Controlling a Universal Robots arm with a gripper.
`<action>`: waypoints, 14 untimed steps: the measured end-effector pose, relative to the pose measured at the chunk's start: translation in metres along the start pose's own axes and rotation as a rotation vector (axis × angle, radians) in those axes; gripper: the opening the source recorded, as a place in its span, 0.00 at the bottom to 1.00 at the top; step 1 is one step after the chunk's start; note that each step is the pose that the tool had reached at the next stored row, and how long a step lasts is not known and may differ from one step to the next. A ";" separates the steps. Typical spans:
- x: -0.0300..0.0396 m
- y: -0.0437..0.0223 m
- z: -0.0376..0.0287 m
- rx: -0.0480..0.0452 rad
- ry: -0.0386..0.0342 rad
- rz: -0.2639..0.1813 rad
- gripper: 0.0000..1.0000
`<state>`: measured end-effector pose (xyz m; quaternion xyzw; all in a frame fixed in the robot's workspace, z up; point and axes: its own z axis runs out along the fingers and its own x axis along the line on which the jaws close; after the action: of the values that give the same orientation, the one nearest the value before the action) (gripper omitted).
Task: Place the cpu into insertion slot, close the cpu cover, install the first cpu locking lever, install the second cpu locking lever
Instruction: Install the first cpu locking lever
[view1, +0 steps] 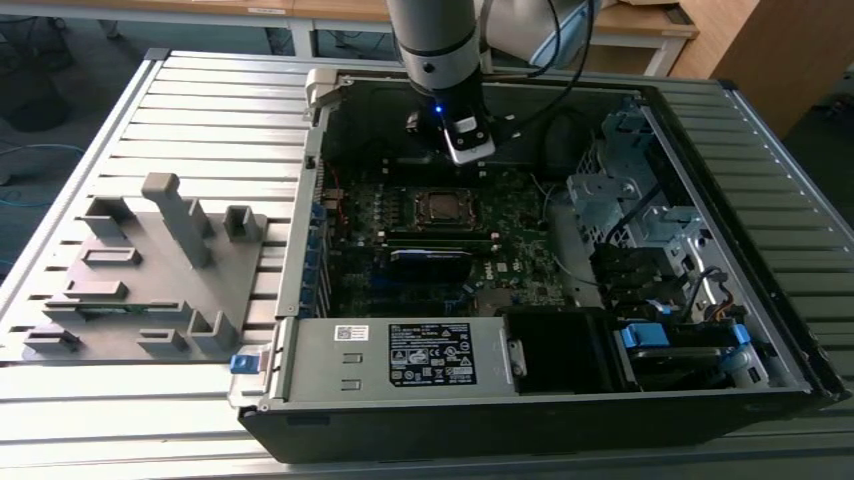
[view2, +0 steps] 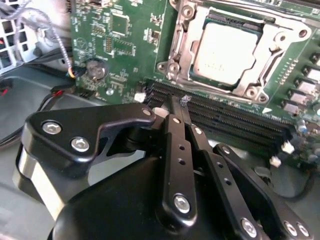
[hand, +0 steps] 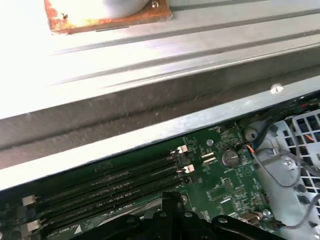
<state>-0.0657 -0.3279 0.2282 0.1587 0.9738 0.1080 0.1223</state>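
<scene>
Fingers (view2: 175, 150) pressed together at the tips, nothing between them, gripper (view2: 181, 100) empty and hanging low inside the open computer case (view1: 534, 420). Hovering just above the long black memory slots (view2: 225, 120), touching no part as far as can be judged. Probably held this low and this near for work on the socket hardware, not for carrying.

Just beyond the fingertips, across the memory slots: the cpu (view2: 227, 47), lying flat and square in the insertion slot (view2: 235, 17), dull silver top upward. Around it the cpu cover (view2: 182, 45), a silvery frame with the chip showing through the cut-out, seemingly down over the chip. Judged so: placing done, cover likely lowered. Locking levers impossible to make out for certain, latched or not.

Off to one side of the fingers, a coin cell battery (view2: 95, 69) on the green motherboard (view2: 125, 30).

In the exterior view, the gripper (view1: 463, 150) just behind the cpu (view1: 441, 205), case resting on a slatted metal worktop (view1: 200, 90), grey fixture block (view1: 147, 270) well apart from the fingers, on the exterior view's left.

Counted: one arm, two fingers, one cpu, one cover, one battery, about four memory slots, one fixture block.
</scene>
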 end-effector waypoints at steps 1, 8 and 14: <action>-0.0001 0.0001 -0.0002 -0.0001 -0.0001 0.000 0.10; -0.0006 0.0002 0.0002 0.0139 0.0166 0.002 0.10; -0.0022 0.0005 0.0015 0.0616 0.0731 0.006 0.10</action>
<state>-0.0631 -0.3279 0.2274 0.1614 0.9799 0.0840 0.0813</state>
